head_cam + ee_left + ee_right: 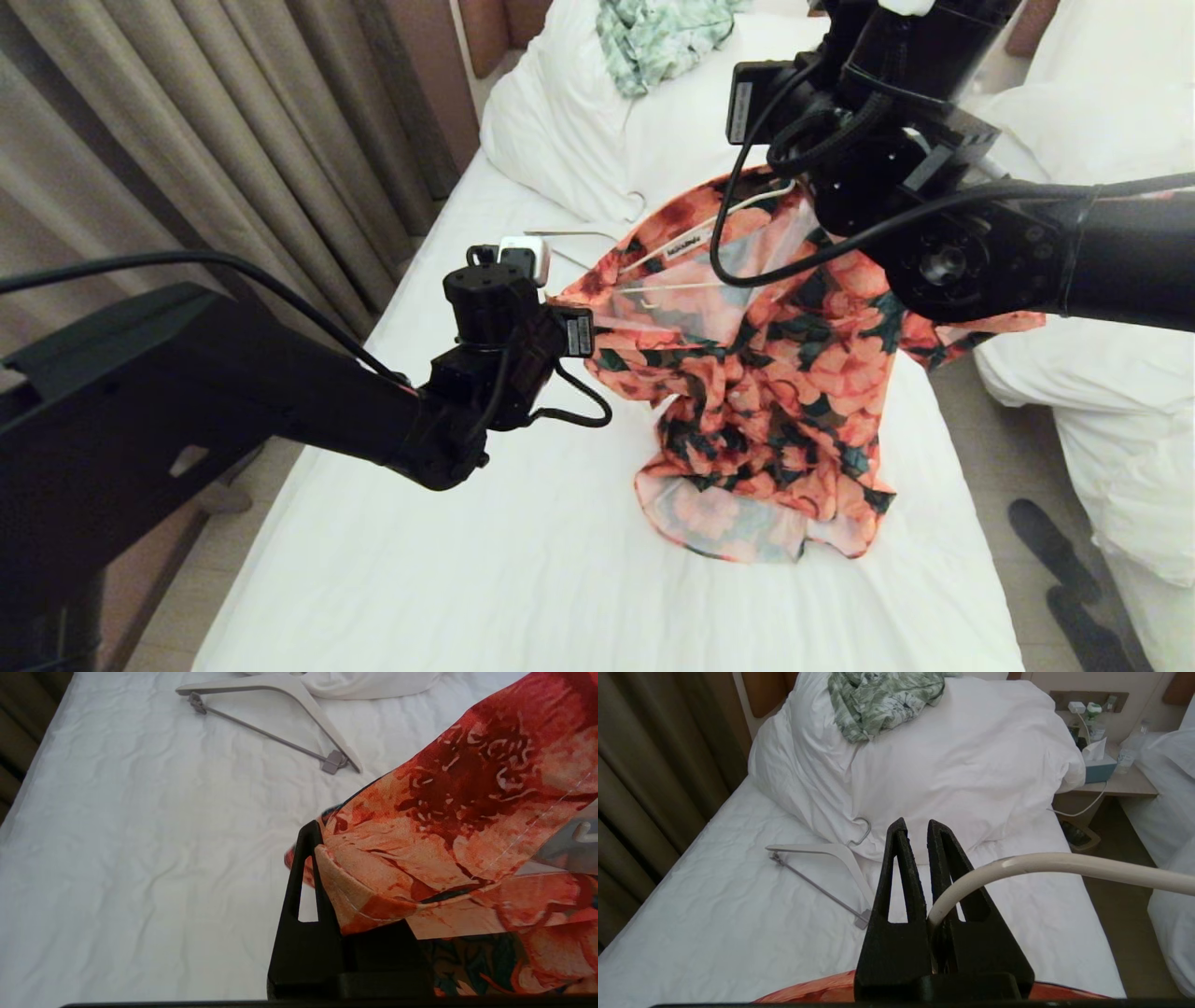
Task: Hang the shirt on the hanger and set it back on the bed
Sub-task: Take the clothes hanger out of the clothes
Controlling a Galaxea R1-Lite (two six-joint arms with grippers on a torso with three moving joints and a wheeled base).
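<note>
The floral shirt [775, 373] hangs above the white bed [467, 560], and its hem trails on the sheet. The cream wire hanger [738, 210] sits inside the shirt's neck opening. My right gripper [916, 826], high at the back right, is shut on the hanger's hook [1017, 865]. My left gripper [557, 308] is at the shirt's left edge. In the left wrist view that gripper [322, 844] is shut on a fold of the shirt [467, 788], and the cloth hides one finger.
A thicker white hanger with a grey bar [569, 233] lies on the sheet by the big pillow [560, 121]. A mint-green cloth [653, 33] tops the pillow. Curtains [187, 140] run along the left. A second bed [1102, 112] stands right, a nightstand [1111, 784] between.
</note>
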